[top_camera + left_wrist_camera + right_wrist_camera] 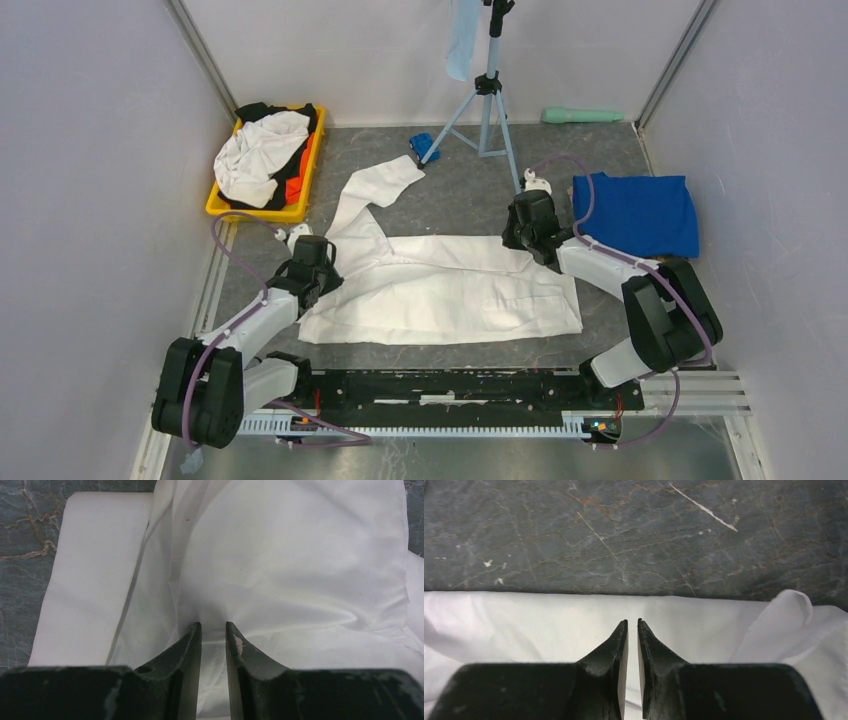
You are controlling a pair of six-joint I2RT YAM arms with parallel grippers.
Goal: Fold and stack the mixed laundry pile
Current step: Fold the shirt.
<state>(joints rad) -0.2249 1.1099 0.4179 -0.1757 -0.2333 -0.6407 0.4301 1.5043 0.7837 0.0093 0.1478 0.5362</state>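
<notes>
You have a thin, smooth white shirt (pixel 440 285) of woven cloth with a faint sheen at its creases, lying on a matt tabletop (pixel 470 195) with a dark grey, stone-veined finish and pale scratches. The blue T-shirt (pixel 635 213) is soft matt cloth; the yellow tray (pixel 312 155) looks like glossy plastic and the tripod (pixel 491 60) like painted metal. On your left gripper (pixel 213 626) the black fingers (pixel 182 652) are matt, scuffed and chipped pale.

The shirt (pixel 440 290) is showing plain white, the tee (pixel 635 213) royal blue, the bin (pixel 250 211) yellow, the table (pixel 470 195) veined grey.
</notes>
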